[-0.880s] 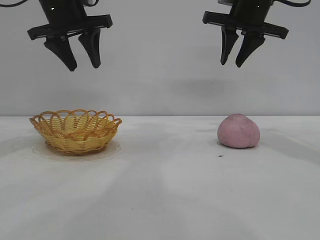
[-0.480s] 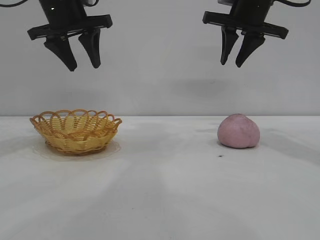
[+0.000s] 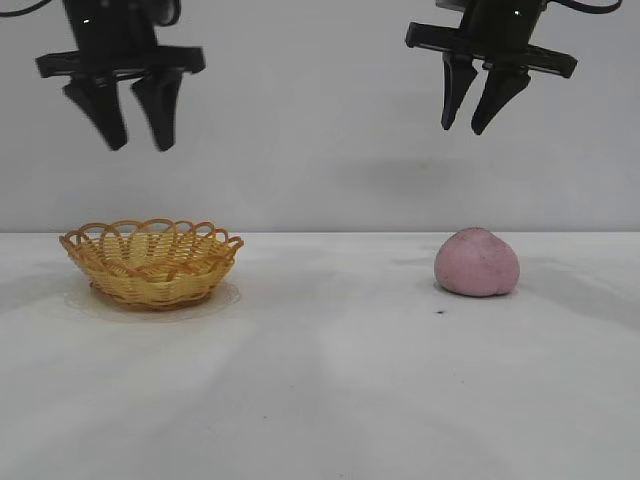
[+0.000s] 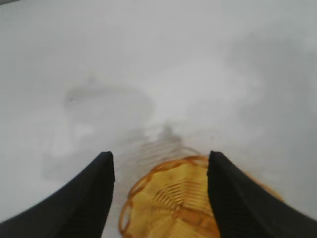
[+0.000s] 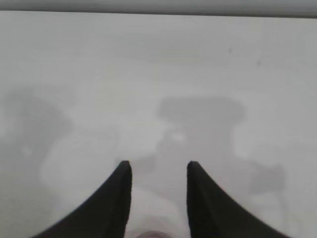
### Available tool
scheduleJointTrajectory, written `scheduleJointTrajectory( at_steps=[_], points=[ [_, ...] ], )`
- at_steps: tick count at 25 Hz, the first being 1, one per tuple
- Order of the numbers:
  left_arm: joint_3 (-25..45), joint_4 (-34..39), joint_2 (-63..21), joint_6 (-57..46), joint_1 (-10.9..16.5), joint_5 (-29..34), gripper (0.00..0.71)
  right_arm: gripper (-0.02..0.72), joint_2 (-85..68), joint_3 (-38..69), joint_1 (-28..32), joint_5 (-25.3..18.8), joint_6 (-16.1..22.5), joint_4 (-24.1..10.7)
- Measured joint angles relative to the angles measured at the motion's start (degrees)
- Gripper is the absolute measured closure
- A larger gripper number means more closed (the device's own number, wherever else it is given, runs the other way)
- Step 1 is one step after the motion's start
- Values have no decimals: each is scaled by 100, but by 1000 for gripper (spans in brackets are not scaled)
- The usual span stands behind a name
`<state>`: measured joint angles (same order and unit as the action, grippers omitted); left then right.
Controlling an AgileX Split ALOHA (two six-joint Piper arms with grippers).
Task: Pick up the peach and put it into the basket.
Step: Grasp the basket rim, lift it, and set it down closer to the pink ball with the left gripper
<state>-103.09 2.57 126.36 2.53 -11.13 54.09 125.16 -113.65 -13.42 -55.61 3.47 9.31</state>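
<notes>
The peach [image 3: 477, 262], dull pink and rounded, sits on the white table [image 3: 330, 380] toward the right of the exterior view. The basket [image 3: 151, 262], yellow weave with an orange-brown looped rim, stands well apart from it on the left. 2 black grippers hang high above the table. The left gripper [image 3: 137, 146] is over the basket, jaws apart and holding nothing. The right gripper [image 3: 461, 129] is over the peach, jaws slightly apart and empty.

In the left wrist view, the left gripper [image 4: 159, 159] has its 2 fingers spread wide, with the basket [image 4: 173, 206] showing between them on the table below.

In the right wrist view, the right gripper [image 5: 158, 166] has its 2 fingers narrowly parted, framing a sliver of the peach [image 5: 151, 234] far below.
</notes>
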Motion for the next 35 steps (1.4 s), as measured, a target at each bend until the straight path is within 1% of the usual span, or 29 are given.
scheduleJointTrajectory(
  at_steps=[2, 4, 7, 8, 9, 12, 13, 14, 16, 17, 19, 20, 22, 24, 25, 26, 28, 30, 35],
  points=[
    [0, -25, 119, 24, 0, -43, 305, 441, 0, 0, 0, 0, -23, 0],
    [0, -211, 274, 178, 25, -59, 305, 441, 0, 0, 0, 0, -36, 0],
    [-5, -905, 480, 696, 76, -69, 556, 441, 0, 0, 0, 0, -61, 0],
    [-14, -1165, 491, 826, 99, -60, 611, 441, 0, 0, 0, 0, -64, 0],
    [-42, -1346, 491, 851, 98, -60, 642, 441, 0, 0, 0, 0, -78, 0],
    [-32, -1659, 455, 700, 138, -60, 639, 441, 0, 0, 0, -21, -91, -12],
    [38, -1839, 375, 688, 185, -113, 710, 441, 0, 0, 0, -21, -95, -12],
    [202, -2141, 232, 688, 241, -230, 710, 441, 0, 0, 0, -36, -117, -12],
    [756, -2986, -219, 785, 314, -831, 710, 441, 0, 0, 0, -48, -127, -25],
    [1180, -3589, -543, 961, 312, -1152, 710, 441, 0, 0, 0, -48, -136, -38],
    [2199, -5072, -1182, 1758, 278, -1717, 710, 441, 0, 0, 0, -48, -136, -49],
    [2662, -5692, -1503, 2205, 198, -1899, 710, 441, 0, 0, 0, -48, -136, -49],
    [3736, -6968, -1953, 3211, -91, -2317, 710, 441, 0, 0, 0, -48, -136, -56],
    [4469, -7680, -2078, 3757, -499, -2843, 710, 441, 0, 0, 0, -48, -136, -56],
    [4731, -7876, -2078, 3961, -647, -2980, 710, 441, 0, 0, -4, -48, -136, -44],
    [4912, -7995, -2065, 4122, -735, -3084, 710, 441, 0, 0, -4, -48, -136, -44],
    [5074, -8158, -2000, 4253, -848, -3181, 710, 441, 0, 0, -4, -48, -136, -44],
    [5087, -8311, -1916, 4300, -858, -3230, 710, 441, 0, 0, -4, -48, -136, -44],
    [5096, -8300, -1623, 4334, -858, -3254, 710, 441, 0, 0, -4, -48, -136, -44]
  ],
)
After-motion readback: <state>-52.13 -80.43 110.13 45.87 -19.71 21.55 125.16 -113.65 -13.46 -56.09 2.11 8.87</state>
